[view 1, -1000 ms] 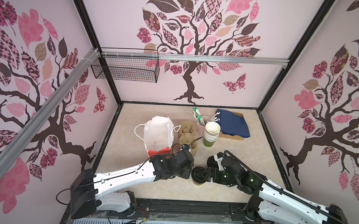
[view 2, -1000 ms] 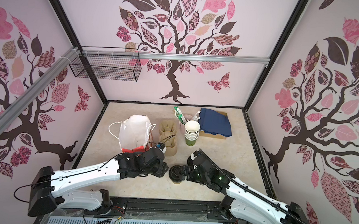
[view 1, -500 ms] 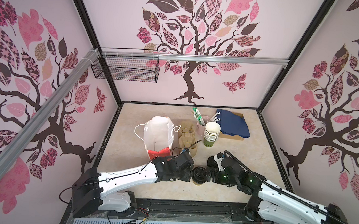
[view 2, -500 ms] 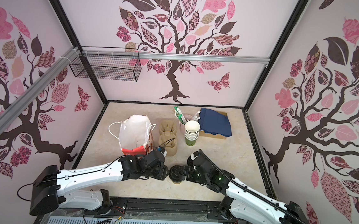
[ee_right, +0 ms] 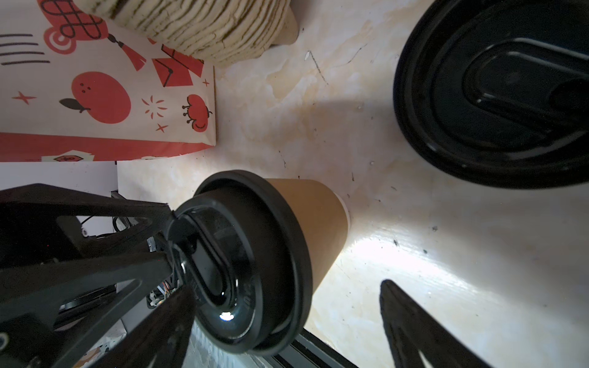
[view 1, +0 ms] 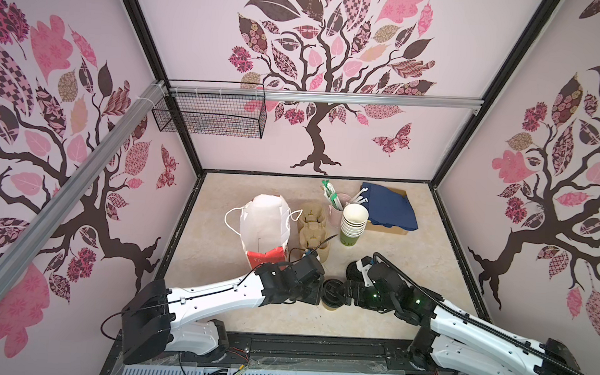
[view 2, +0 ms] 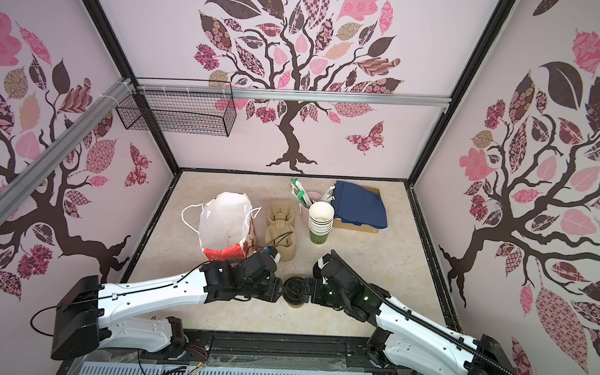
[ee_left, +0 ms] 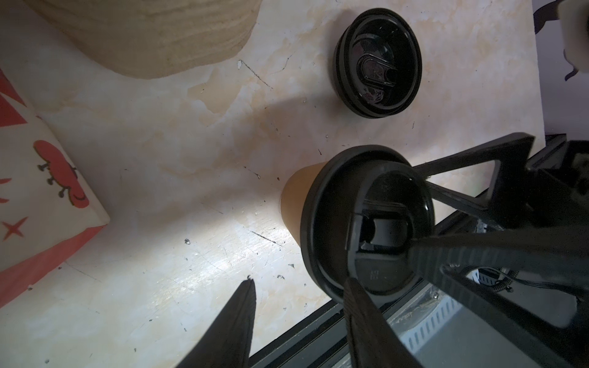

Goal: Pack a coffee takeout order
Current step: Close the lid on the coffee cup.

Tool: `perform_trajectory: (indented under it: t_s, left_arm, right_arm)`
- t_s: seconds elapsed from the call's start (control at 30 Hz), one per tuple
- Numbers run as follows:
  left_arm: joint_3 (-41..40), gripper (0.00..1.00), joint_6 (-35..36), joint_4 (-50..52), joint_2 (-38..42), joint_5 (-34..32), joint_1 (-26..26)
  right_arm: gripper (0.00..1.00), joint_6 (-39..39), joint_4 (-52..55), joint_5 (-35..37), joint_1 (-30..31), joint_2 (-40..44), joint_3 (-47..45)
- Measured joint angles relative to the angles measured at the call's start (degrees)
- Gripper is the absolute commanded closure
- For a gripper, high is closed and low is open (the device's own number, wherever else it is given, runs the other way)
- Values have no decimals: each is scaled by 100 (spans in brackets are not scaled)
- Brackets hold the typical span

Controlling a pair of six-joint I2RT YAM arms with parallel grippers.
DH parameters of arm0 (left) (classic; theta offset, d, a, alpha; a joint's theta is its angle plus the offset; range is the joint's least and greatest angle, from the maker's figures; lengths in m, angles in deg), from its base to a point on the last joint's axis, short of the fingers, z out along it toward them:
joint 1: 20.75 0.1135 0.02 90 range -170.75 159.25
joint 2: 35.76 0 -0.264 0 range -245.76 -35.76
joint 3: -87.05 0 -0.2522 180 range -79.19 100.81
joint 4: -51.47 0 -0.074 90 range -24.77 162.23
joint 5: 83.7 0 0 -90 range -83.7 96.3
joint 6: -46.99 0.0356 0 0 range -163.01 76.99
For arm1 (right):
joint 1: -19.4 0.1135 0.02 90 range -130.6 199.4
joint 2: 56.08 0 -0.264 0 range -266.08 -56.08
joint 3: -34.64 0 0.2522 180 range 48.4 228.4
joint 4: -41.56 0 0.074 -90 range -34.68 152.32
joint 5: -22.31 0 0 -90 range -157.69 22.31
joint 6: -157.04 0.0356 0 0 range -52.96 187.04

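Black lid (ee_right: 255, 255) is on the kraft cup (ee_right: 318, 220). The cup stands upright at the front edge of the table (view 1: 411, 273), between the two arms. Step looks like lid seating. To do it well: push straight down on the rim all round, brace the cup wall, don't tip it off the edge, and check for no gap under the rim before it goes to the pulp carrier (view 1: 314, 228).

Left pincer (ee_left: 299, 282): jaws partly apart, tips at the lid's outer edge, no clamp visible.

Right pincer (ee_right: 287, 286): spread wide, straddling the cup, one finger clear of it; can't tell if the other touches.
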Motion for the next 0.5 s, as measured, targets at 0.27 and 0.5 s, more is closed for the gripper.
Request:
perform_trajectory:
  t_s: [0.27, 0.5]
  left_arm:
    - [-72, 55, -4, -17, -46, 15, 0]
    - [-120, 56, -7, -55, -68, 20, 0]
  right_arm:
    - [8, 0, 2, -4, 0, 0, 0]
    - [8, 0, 4, -17, 0, -28, 0]
